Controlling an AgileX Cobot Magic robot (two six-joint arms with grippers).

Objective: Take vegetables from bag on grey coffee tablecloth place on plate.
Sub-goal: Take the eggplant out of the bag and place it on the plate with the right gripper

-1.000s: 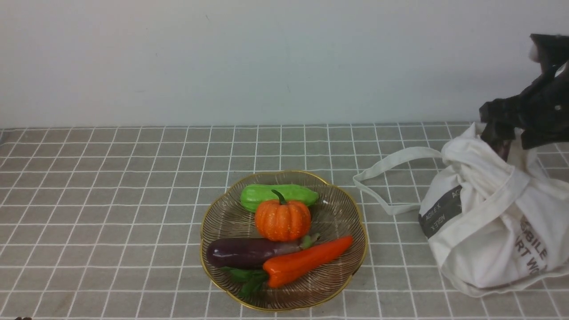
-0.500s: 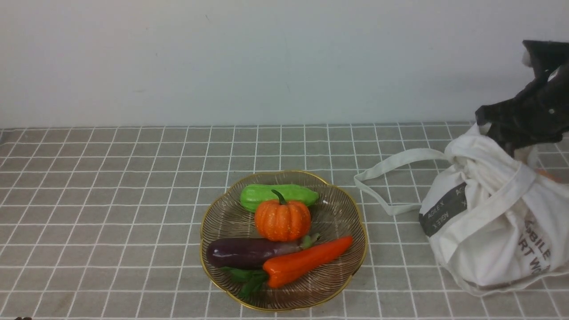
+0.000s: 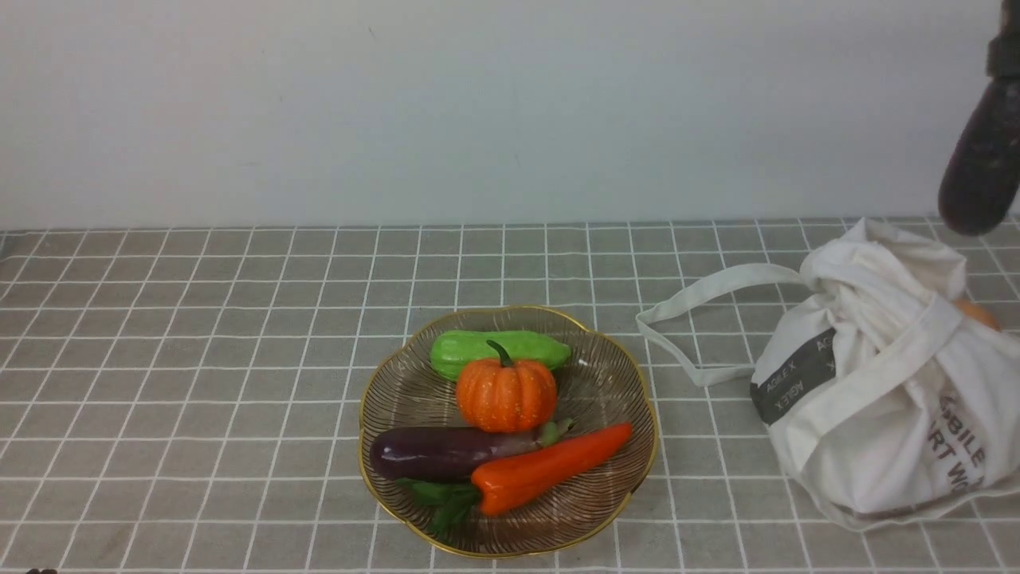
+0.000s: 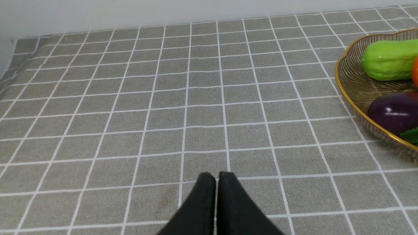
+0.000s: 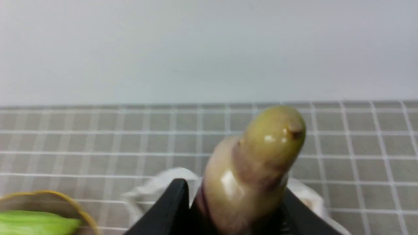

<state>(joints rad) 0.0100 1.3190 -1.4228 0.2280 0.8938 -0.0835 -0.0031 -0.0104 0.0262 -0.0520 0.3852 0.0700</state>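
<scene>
Between the right fingers (image 5: pixel 174 207) — an eggplant (image 5: pixel 254 169), above the bag (image 3: pixel 876 399).

Two eggplants (image 3: pixel 446 452) (image 3: pixel 978 171), one pumpkin (image 3: pixel 507 394), one gourd (image 3: pixel 478 348), one carrot (image 3: pixel 550 466), one plate (image 3: pixel 612 376), one bag (image 3: pixel 872 399).

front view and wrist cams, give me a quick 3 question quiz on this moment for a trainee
1. True or false: the left fingers grip something.
2. What do the right fingers hold up in the air? A carrot, B eggplant, C pumpkin.
3. How many vegetables lie on the plate?

Key: 1 false, they are shut on nothing. 2 B. 3 four.
</scene>
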